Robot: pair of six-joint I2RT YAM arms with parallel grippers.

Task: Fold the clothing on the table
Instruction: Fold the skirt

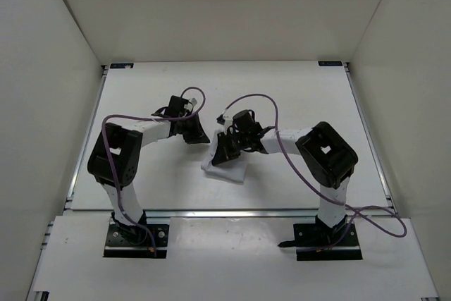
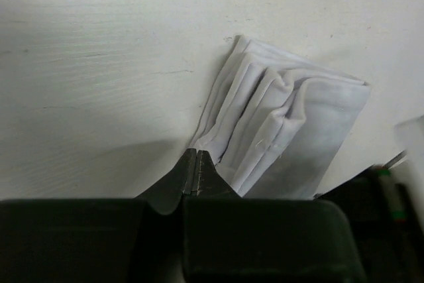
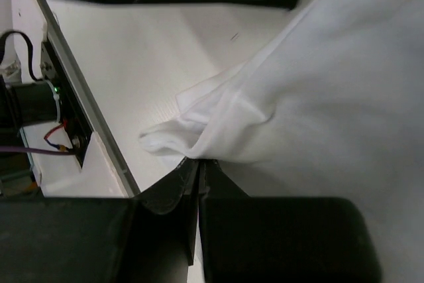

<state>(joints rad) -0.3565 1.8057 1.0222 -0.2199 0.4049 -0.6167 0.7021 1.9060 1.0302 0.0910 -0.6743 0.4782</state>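
Observation:
The clothing (image 1: 230, 171) is a small white folded bundle lying near the middle of the table (image 1: 296, 96). My right gripper (image 1: 220, 153) is directly over it. In the right wrist view the right gripper (image 3: 200, 161) is shut, pinching a bunched fold of the clothing (image 3: 311, 97) at its tips. My left gripper (image 1: 201, 136) hovers just up and left of the bundle, apart from it when seen from above. In the left wrist view the left gripper (image 2: 197, 156) is shut, its tips lining up with the near corner of the pleated clothing (image 2: 285, 124), with no fabric visible between the jaws.
White walls enclose the table on three sides. An aluminium rail (image 3: 86, 117) runs along the table edge, with an arm base and purple cable (image 3: 33, 101) beyond it. Purple cables (image 1: 268, 103) loop over both arms. Part of the right arm (image 2: 387, 193) shows beside the bundle.

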